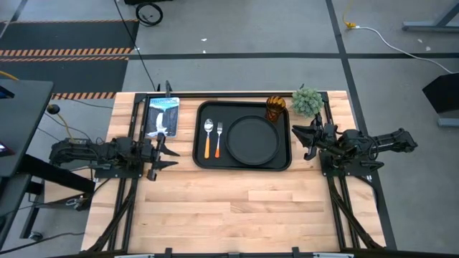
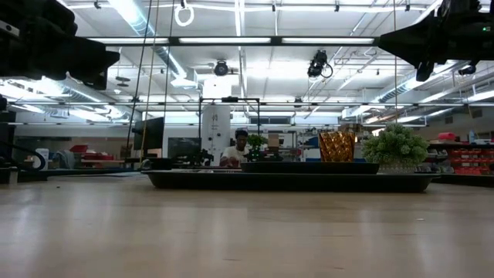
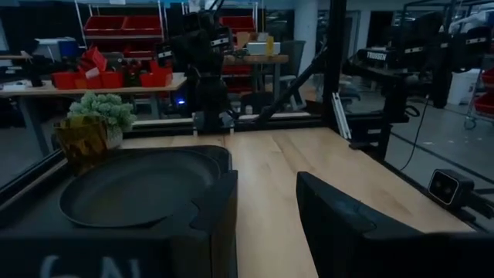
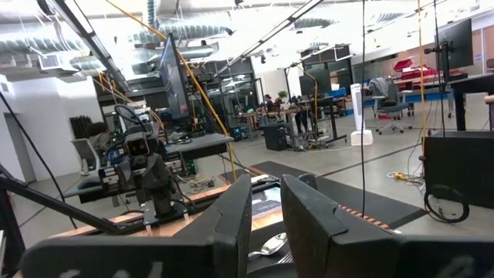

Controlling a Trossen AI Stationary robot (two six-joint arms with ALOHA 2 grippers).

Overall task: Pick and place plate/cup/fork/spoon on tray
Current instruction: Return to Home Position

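Since the plate point(image 1: 252, 139), spoon point(image 1: 209, 137) and fork point(image 1: 219, 138) already lie on the tray point(image 1: 200, 159), with the amber cup point(image 1: 276, 109) standing in its far right corner, the task looks complete, which would explain why both arms sit back at the counter's sides. Cutlery lies side by side just left of the plate, handles toward the near edge. The left pincer point(image 1: 163, 154) hovers with fingers partly open, holding nothing; the right pincer point(image 1: 308, 140) is likewise parted and empty, near the tray's right edge. A small potted plant point(image 1: 307, 101) stands beside the cup, off the tray. A packaged item point(image 1: 163, 116) rests on the pale wooden counter point(image 1: 237, 208). Beyond is a workshop with red bins and a person point(image 2: 240, 147) seated far off.
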